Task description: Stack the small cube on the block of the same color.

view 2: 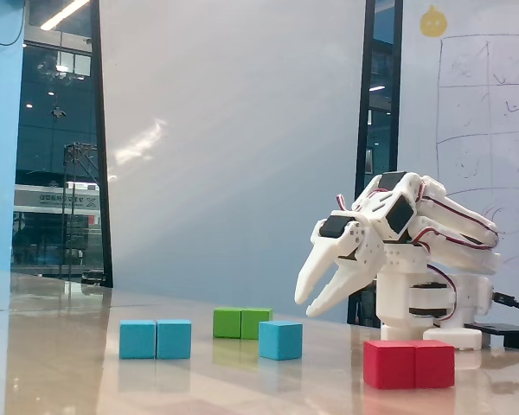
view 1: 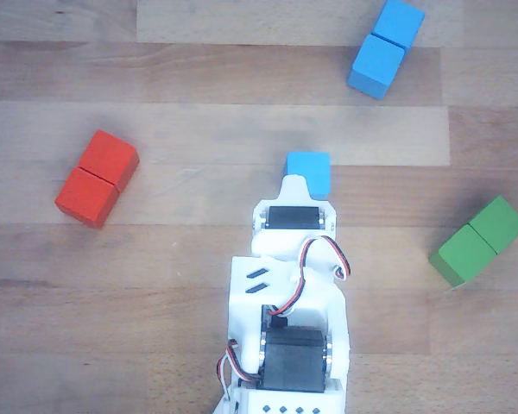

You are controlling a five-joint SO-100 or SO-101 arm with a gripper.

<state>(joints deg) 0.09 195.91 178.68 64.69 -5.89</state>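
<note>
**Over the counter's middle: end effector spread above a matte cube**

At mid-counter (view 1: 198,121), wood-grain planks, sits the small cube (view 2: 280,340), plain-faced, bright blue. Poised above and beside it, white plastic end effector (view 2: 304,303), fingers parted, empty. Toward the far edge in the other view, the seamed oblong block (view 1: 386,47); well apart, red block (view 1: 97,178) and green block (view 1: 478,241).

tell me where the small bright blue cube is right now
In the other view the small bright blue cube sits on the wooden table near centre, just ahead of the white gripper, below and left of the oblong blue block.
</note>
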